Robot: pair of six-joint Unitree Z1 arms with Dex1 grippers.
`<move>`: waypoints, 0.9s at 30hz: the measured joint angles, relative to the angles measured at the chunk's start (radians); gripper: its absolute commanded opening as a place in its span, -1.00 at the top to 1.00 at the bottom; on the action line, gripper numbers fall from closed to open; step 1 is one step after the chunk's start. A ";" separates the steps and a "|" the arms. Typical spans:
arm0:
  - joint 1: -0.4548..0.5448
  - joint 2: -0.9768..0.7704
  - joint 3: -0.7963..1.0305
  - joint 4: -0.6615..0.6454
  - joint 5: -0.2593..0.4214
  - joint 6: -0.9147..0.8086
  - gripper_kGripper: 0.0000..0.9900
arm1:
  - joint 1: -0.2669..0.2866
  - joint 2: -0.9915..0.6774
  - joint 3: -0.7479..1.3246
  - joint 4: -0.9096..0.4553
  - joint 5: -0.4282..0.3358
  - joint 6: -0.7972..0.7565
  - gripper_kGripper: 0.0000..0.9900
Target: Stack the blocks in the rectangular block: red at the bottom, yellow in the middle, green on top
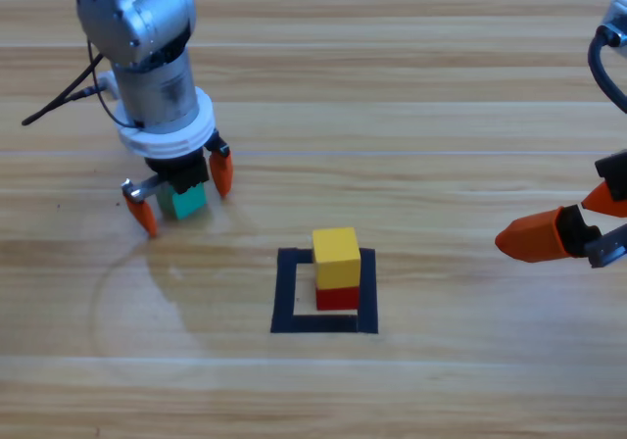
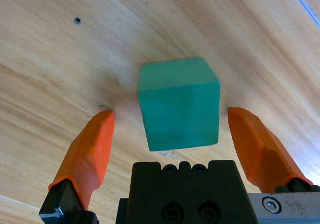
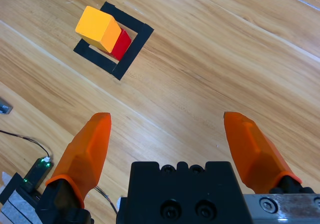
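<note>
Teal-green cube [image 1: 185, 202] sits on the wooden table [image 1: 441, 116] at far left, matte faces, crisp edges. Left claw [image 1: 183, 196] is down over it, orange jaws spread wide on either side; the left wrist view shows clear wood between each tapered jaw and the cube [image 2: 179, 103], so no contact, nothing gripped.

Centre, nearer the camera: black tape rectangle [image 1: 286, 292], flat outline with bare wood grain inside. Red cube [image 1: 337, 297] sits inside it, yellow cube [image 1: 336, 257] stacked on top, edges roughly aligned. From the right wrist view the same pair shows, yellow [image 3: 98, 28] over red [image 3: 120, 45], inside the tape outline [image 3: 131, 53].

Right claw [image 1: 558, 228] hangs at the right edge, well apart from the stack, jaws apart and holding nothing. Table surface is smooth plank with long horizontal grain.
</note>
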 measured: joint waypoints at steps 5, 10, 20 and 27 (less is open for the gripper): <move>0.009 0.000 0.000 -0.008 -0.006 0.000 -0.94 | 0.000 0.000 0.000 0.000 0.000 0.000 -1.00; 0.011 0.000 0.000 -0.011 -0.007 0.001 -0.87 | 0.000 0.000 0.000 0.000 0.000 0.000 -1.00; 0.018 0.000 0.002 -0.015 -0.007 0.015 -0.43 | 0.000 0.000 0.000 0.000 0.000 0.000 -1.00; 0.019 0.000 0.002 -0.016 0.016 0.027 0.68 | 0.000 0.000 0.000 0.000 0.000 0.000 -1.00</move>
